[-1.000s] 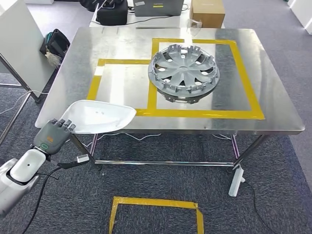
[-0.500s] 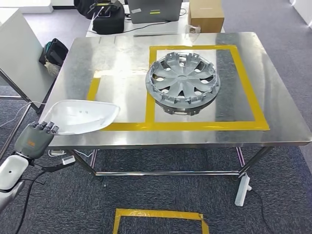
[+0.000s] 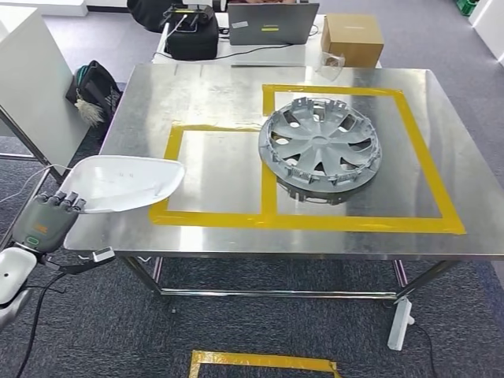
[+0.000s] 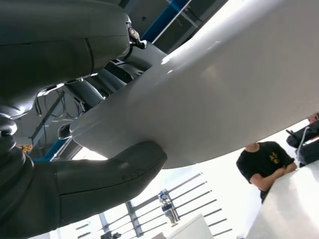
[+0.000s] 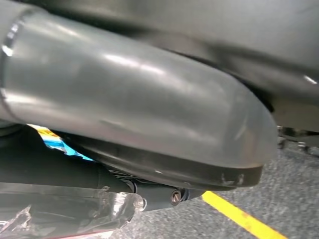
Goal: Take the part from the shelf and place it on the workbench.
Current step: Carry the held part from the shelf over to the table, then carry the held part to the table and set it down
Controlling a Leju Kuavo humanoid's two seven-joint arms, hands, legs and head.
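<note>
The left hand (image 3: 44, 222) grips the white shell-shaped part (image 3: 122, 183) by its near end, thumb (image 4: 109, 174) underneath and fingers over the rim, holding it above the desk's (image 3: 226, 169) front left corner. A grey wheel cover (image 3: 319, 147) lies inside the yellow taped square. Right hand: cannot tell
</note>
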